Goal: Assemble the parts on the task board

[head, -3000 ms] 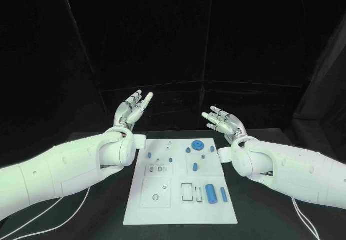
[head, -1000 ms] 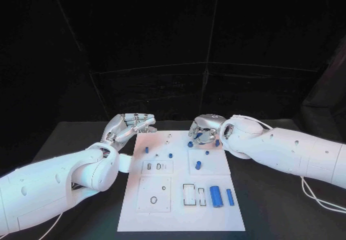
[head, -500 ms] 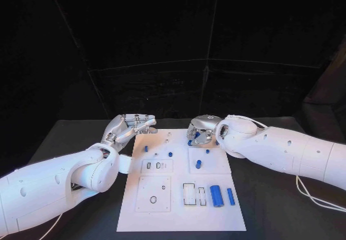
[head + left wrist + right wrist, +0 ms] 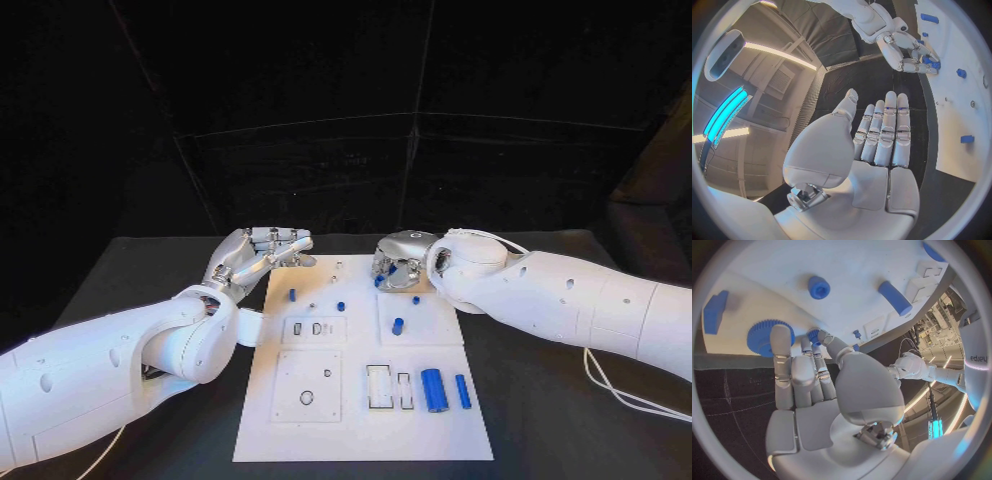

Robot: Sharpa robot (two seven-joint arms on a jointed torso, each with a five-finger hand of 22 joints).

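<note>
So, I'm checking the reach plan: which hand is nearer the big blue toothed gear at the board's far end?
Right. The right hand has fingertips at the blue toothed gear; the left hand sits beyond the white task board's opposite edge.

white task board [image 4: 361,420], blue parts [image 4: 433,390], black table [image 4: 548,420], silver right hand [image 4: 400,258]

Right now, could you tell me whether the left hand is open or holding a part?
Open. The left hand lies flat with straight fingers and a bare palm, hovering beside the board.
</note>
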